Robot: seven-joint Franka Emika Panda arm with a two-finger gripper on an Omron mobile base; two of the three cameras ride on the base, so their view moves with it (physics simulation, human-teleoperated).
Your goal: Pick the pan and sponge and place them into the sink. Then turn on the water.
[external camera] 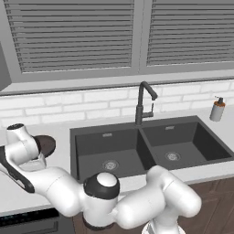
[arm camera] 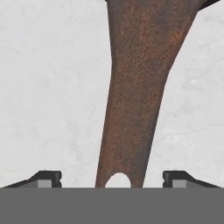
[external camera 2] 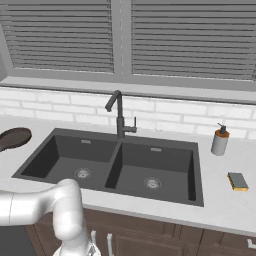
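Two fingers (arm camera: 49, 178) stand spread either side of the pan (arm camera: 135, 87) handle, not touching it.

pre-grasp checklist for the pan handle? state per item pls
1. Fingers open, one on each side of the pan handle: ok.
2. Handle centred in the gap: ok, roughly.
3. Fingers touching handle: no.
4. Pan on the counter left of the sink: ok.
5. Both basins free for the drop: ok.
6. Sponge still on the counter right of the sink: ok.
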